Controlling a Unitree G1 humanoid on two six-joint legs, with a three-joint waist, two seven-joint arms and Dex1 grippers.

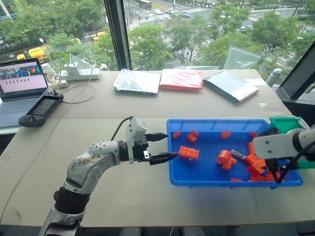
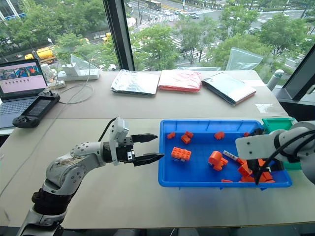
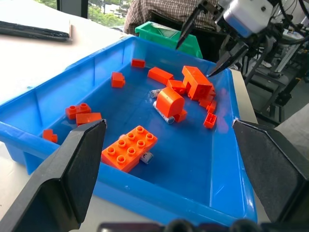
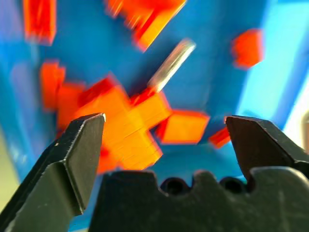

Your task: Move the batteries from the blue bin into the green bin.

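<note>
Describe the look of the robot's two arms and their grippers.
The left arm has rounded silver-grey shells with black joints, a white block at the wrist and a black cable looping off it. The left gripper has two black tapered fingers. The right arm ends in a pale grey-white housing with black cables; the right gripper has slim black fingers.

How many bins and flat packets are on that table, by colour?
Blue bin: 1
Green bin: 1
Silver-grey packets: 2
Red packet: 1
Total: 5
</note>
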